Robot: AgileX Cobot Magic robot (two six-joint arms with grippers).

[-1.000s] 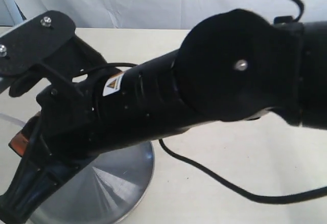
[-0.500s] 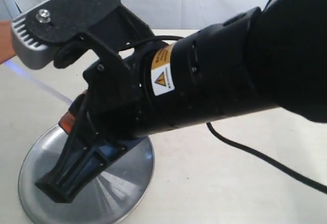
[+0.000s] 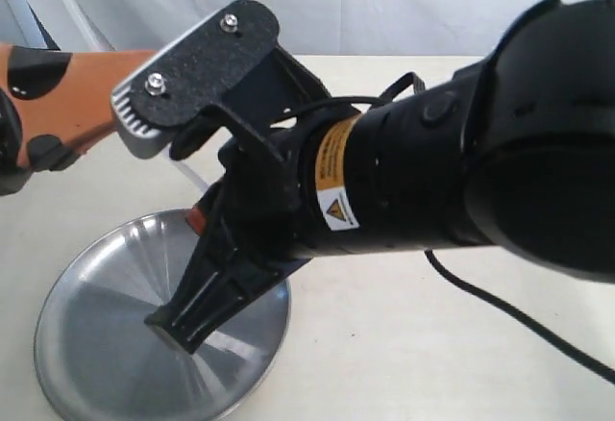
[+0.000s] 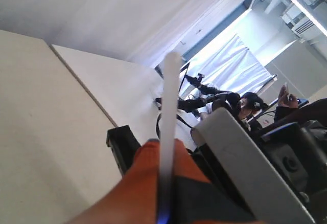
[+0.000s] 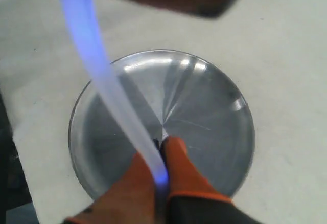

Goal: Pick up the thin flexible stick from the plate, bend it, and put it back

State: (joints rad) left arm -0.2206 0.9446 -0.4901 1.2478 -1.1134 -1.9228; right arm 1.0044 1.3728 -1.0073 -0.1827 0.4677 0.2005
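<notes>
The thin flexible stick (image 5: pixel 107 81) is a whitish translucent strip held in two places above the plate (image 5: pixel 214 111), and it bows in a curve between the grippers. My right gripper (image 5: pixel 159 150) is shut on one end, its orange fingers over the middle of the shiny steel dish. My left gripper (image 4: pixel 162 144) is shut partway along the stick, with the other end poking past its fingertips. In the exterior view the left gripper (image 3: pixel 96 89) is at the upper left, the right gripper (image 3: pixel 183 320) hangs over the plate (image 3: pixel 96 334), and a long piece of the stick (image 3: pixel 192 176) shows above the left gripper and a short one by the right gripper.
The thick black right arm (image 3: pixel 432 190) and its wrist camera mount (image 3: pixel 192 61) fill much of the exterior view. A black cable (image 3: pixel 519 320) trails over the beige table at the right. A white curtain hangs behind.
The right arm has swung up and to the right, uncovering more of the plate. The orange left gripper has come into the exterior view at the upper left.
</notes>
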